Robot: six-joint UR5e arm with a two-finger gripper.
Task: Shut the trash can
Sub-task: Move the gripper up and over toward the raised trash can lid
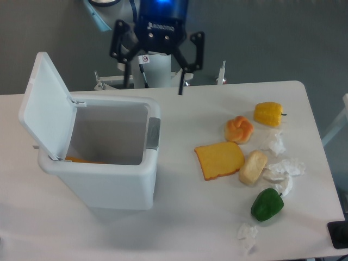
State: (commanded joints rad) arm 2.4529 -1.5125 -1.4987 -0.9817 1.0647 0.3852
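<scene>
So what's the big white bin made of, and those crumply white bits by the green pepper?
The trash can looks like smooth, slightly glossy white plastic: even walls, rounded corners, and a thin flat lid standing open. The grey tab on its front looks like matte plastic too. The crumpled white bits look like tissue or paper, soft and wrinkled with ragged edges; I can't tell which.
</scene>
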